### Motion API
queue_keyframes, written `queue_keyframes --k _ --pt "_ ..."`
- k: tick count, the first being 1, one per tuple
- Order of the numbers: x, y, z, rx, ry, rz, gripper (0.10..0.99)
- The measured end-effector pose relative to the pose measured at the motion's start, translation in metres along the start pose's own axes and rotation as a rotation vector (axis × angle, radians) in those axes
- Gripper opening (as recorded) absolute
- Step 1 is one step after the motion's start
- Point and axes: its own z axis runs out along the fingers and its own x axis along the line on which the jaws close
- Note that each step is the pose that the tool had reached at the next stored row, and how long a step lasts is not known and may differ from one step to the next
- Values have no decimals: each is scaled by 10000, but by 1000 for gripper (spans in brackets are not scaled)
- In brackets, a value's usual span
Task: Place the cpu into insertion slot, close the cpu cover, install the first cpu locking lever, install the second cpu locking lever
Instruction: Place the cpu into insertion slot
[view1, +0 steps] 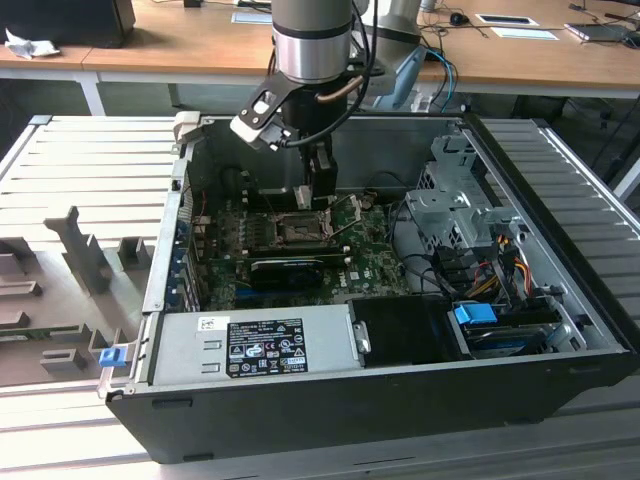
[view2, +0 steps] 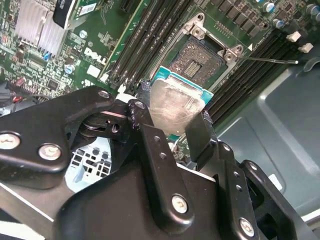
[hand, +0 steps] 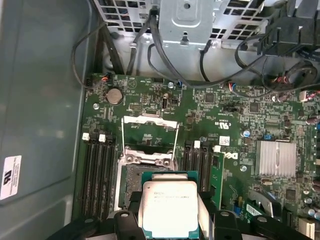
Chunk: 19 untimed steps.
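My gripper (view2: 172, 117) is shut on the cpu (view2: 175, 102), a flat square chip with a silver-grey top and a teal edge, gripped by two opposite sides between black fingers (view2: 200, 131). In the first wrist view the cpu (hand: 169, 207) hangs over the near part of the insertion slot (hand: 129, 182), a dark square socket on the green motherboard. The insertion slot (view2: 200, 57) lies uncovered just beyond the chip. The cpu cover (hand: 150, 119) stands swung up at the socket's far side, flanked by thin wire levers (hand: 176, 135). In the exterior view the gripper (view1: 318, 190) is low inside the case above the insertion slot (view1: 300, 228).
Long black memory slots (hand: 97, 175) run on both sides of the socket. A black card (view1: 290, 268) lies in front of it, a metal drive cage (view1: 450, 205) with cables stands to the exterior view's right, and a power supply (view1: 255, 345) sits along the case's front wall.
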Motion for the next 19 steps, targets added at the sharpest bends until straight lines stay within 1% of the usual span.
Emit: queue_keyframes --k 3,13,19 --pt "-1 -6 65 7 -4 61 525" --pt "-2 -12 135 8 -5 60 525" --pt "-4 -19 216 8 -5 60 525"
